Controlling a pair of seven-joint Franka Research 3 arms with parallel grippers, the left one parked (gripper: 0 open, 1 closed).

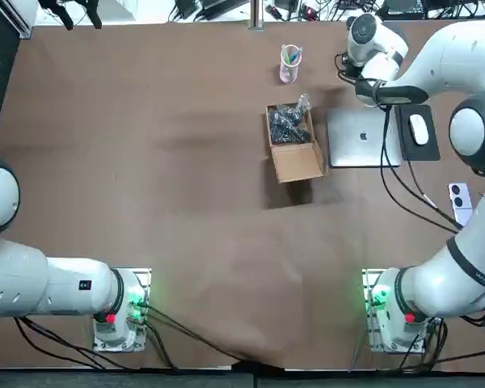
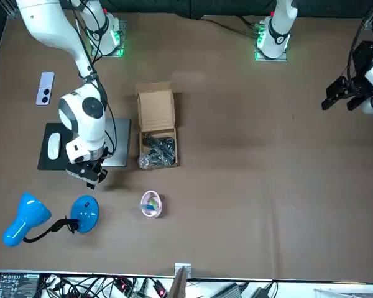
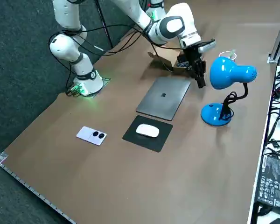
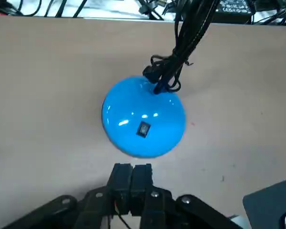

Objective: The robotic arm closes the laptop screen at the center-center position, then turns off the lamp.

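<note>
right gripper (image 4: 132, 168): fingers pressed together, holding nothing. It hangs over bare table between the laptop's outer edge and the lamp, clear of both.
switch (image 4: 143, 129): a small dark rocker on the top of the dome. It sits on the half of the dome facing the fingertips and almost in line with them, so this is the relation the next move turns on.
likely approach: forward and down from the present pose, with the closed tips serving as one blunt point. This is a judgement; no contact has been made yet.
lamp base (image 4: 144, 107): a round blue dome flat on the table, directly ahead of the jaws, near but apart. Seen from across the table the lamp base (image 2: 85, 211) lies just beyond the right gripper (image 2: 93, 179), on the side away from the robot.
cable (image 4: 178, 43): black, rising from the side of the dome away from the gripper, so it does not cross the path to the switch.
lamp head (image 2: 25, 218): out to the robot's right of the base, so the lamp's long axis runs crosswise to the approach. I cannot tell which way the shade opens.
risk: the dome is smooth and curved, so a press off the rocker may slide.
laptop (image 3: 164, 97): lid flat down, so that step looks done.
</note>
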